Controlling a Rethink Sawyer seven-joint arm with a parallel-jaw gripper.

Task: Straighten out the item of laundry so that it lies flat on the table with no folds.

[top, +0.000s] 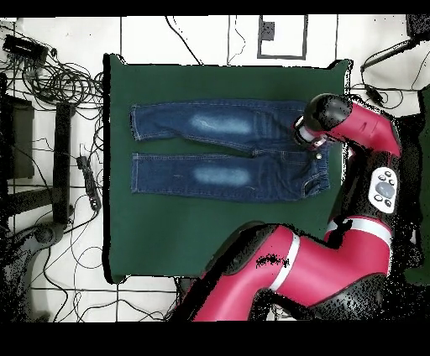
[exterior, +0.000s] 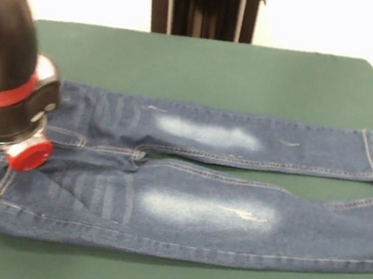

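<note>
Right now the jeans [exterior: 194,188] lie spread out on the green table [exterior: 209,67], both legs stretched long and roughly side by side, with a narrow strip of cloth-covered table showing between them from the crotch out to the cuffs. Each thigh carries a faded whitish patch, and tan stitching runs along the seams and the hemmed cuffs. Seen from overhead, the jeans [top: 227,151] sit in the upper half of the table [top: 168,243], the waistband toward the arm's side and the cuffs toward the opposite edge, with a broad bare stretch of green beyond the leg nearer the robot's base.

At the waistband end, the denim looks slightly bunched and rumpled, with short creases near the pocket; the legs themselves look smooth and flat.

Over that waistband end hangs the robot arm [top: 353,126], its rounded black end with a red band filling the front view's left side. A red disc-like part at its lower end sits right above the waist area of the jeans. The gripper [exterior: 28,153] is in that spot, but its fingers are hidden behind the arm's bulk in both views; they are closed and down at the denim, though I cannot tell whether they are holding the fabric.
</note>
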